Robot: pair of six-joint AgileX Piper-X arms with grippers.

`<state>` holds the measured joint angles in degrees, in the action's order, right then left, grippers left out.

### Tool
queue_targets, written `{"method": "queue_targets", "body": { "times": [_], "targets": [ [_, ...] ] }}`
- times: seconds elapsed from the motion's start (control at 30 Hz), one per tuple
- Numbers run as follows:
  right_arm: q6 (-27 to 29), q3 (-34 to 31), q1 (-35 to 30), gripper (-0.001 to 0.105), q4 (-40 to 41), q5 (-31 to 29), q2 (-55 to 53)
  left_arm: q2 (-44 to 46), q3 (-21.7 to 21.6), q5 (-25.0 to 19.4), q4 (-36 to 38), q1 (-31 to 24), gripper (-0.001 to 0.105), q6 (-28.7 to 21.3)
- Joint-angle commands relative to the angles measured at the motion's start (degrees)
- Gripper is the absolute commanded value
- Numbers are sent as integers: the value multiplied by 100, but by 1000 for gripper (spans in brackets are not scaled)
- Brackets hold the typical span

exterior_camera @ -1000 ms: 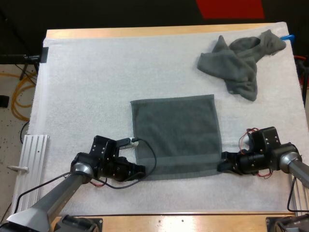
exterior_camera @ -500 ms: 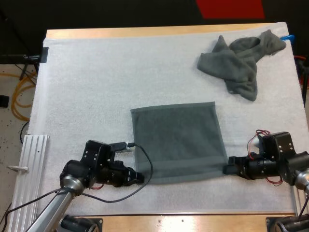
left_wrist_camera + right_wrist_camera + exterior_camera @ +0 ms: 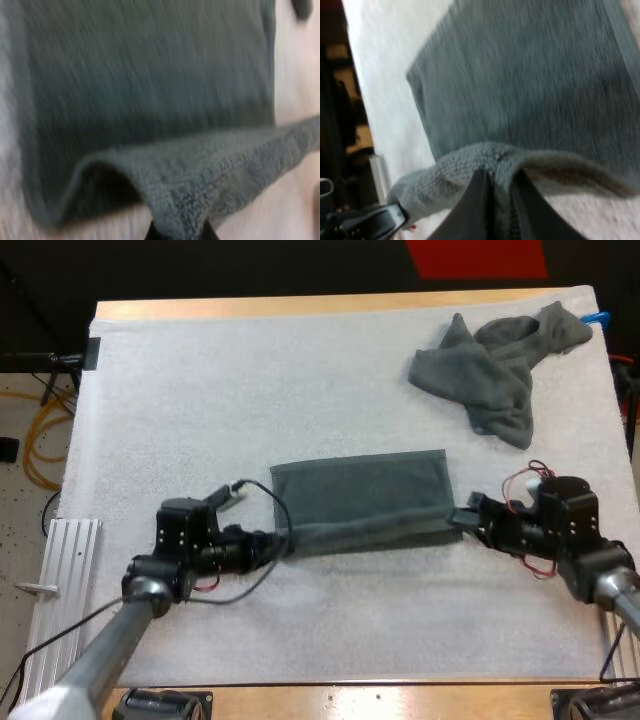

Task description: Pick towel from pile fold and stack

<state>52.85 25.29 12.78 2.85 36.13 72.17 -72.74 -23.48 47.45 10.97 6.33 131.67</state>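
Observation:
A dark grey-green towel (image 3: 365, 498) lies mid-mat, its near edge lifted and carried back over the rest. My left gripper (image 3: 279, 541) is shut on the towel's near left corner (image 3: 180, 210), which rises in a fold between the fingers. My right gripper (image 3: 457, 519) is shut on the near right corner (image 3: 495, 165), the cloth pinched between both fingers (image 3: 475, 200). The flat part of the towel (image 3: 145, 75) spreads beyond each held corner. A crumpled towel (image 3: 495, 370) sits at the far right of the mat.
The white mat (image 3: 200, 400) covers the table. A metal rail (image 3: 60, 570) lies off the mat's left side. My left arm (image 3: 365, 220) shows at the towel's near left corner in the right wrist view.
Both grippers have lifted the towel's near corners and moved away from the table's front edge, folding the near part over. The visible towel is now about half as deep.

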Motion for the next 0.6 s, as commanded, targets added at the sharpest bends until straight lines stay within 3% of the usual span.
{"method": "queue_targets", "body": {
  "times": [0.0,0.13,0.3,0.43,0.57],
  "targets": [
    [-59,77,3,0,-322,-33,170,-193,-106,194,-391,-84,0,154],
    [-57,253,3,0,-585,-358,589,-893,-457,438,-709,-141,0,230],
    [-57,413,3,0,-823,-593,940,-1493,-898,403,-712,-141,0,230],
    [-57,553,3,0,-824,-559,1277,-1581,-1020,-308,-712,-141,0,216],
    [-57,711,3,0,-824,-367,1598,-1581,-1018,-678,-695,-141,0,215]
  ]
}}
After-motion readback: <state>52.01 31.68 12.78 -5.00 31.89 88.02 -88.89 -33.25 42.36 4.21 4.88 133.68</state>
